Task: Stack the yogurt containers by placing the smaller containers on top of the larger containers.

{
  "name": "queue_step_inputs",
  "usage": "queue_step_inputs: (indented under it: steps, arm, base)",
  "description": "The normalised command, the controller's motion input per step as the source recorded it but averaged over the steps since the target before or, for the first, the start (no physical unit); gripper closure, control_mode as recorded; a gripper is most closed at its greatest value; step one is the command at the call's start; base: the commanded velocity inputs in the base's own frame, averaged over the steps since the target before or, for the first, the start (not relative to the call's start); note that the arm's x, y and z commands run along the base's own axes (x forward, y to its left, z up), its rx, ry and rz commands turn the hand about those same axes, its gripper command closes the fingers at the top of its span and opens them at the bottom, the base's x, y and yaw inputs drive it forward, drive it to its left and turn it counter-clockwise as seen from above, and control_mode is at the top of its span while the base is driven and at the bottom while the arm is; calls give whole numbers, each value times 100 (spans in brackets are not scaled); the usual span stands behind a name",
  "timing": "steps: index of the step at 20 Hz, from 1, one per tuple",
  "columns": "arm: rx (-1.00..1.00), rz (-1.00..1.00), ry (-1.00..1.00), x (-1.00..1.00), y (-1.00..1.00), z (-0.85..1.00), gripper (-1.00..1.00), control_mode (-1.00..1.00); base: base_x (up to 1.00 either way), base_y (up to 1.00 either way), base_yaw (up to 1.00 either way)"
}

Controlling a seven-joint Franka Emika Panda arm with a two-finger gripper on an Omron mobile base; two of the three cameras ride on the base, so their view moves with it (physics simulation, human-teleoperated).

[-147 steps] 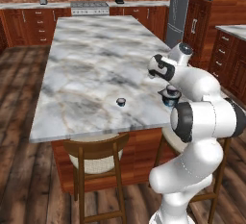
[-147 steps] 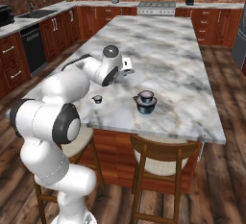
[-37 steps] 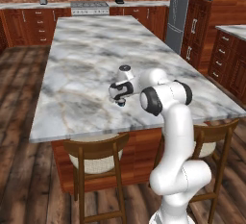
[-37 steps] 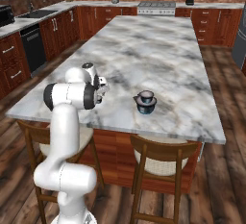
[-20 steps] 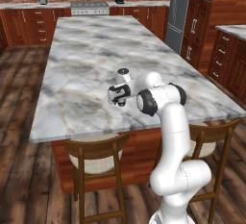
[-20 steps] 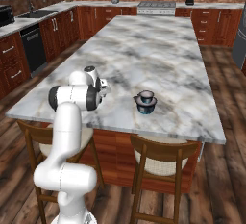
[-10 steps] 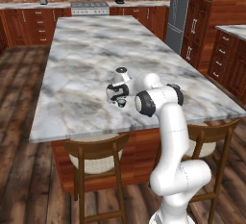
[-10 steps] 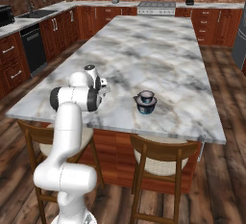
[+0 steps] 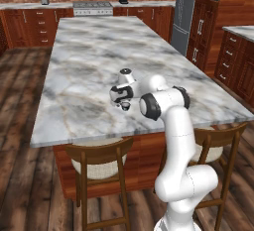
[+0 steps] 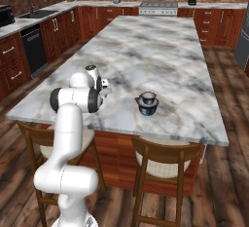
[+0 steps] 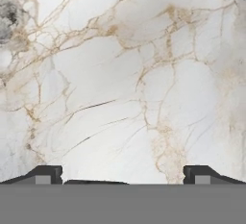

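The smaller container (image 9: 125,106), a tiny dark cup with a pale top, stands on the marble island near its front edge. My gripper (image 9: 120,98) hangs directly over it, pointing down, almost touching it. In the hand view the gripper (image 11: 122,175) is open, its fingertips (image 11: 48,174) wide apart over bare marble. I cannot tell whether the cup sits between them. The larger container (image 10: 147,104), a squat dark blue cup with a paler band, stands to the right of the gripper (image 10: 103,92). In the left base view my forearm hides it.
The island top (image 9: 89,51) stretches far back, with its front edge (image 9: 124,136) close below the cup. Two wooden stools (image 10: 163,160) are tucked under that edge. Cabinets and a stove (image 10: 158,8) line the back wall.
The arm has swung from beside the larger container across to the smaller one. Over the last second the hand has barely shifted, and the jaws have stayed open.
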Motion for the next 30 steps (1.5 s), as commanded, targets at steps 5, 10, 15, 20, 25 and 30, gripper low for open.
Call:
queue_step_inputs:
  steps: [5, 10, 15, 20, 25, 30]
  arm:
    - [0, -16, -2, -4, 0, 0, -100, -100]
    - [0, -12, 0, 0, 1, 0, -100, -100]
    - [2, 0, 1, 0, 0, 0, -100, -100]
    - [2, 0, 0, 0, 0, 0, -100, -100]
    - [8, -5, 0, -9, -7, 0, -100, -100]
    - [5, -5, 0, -7, -3, 0, -100, -100]
  base:
    - [0, 0, 0]
    - [0, 0, 0]
    - [0, 0, 0]
    - [0, 0, 0]
    - [0, 0, 0]
    - [0, 0, 0]
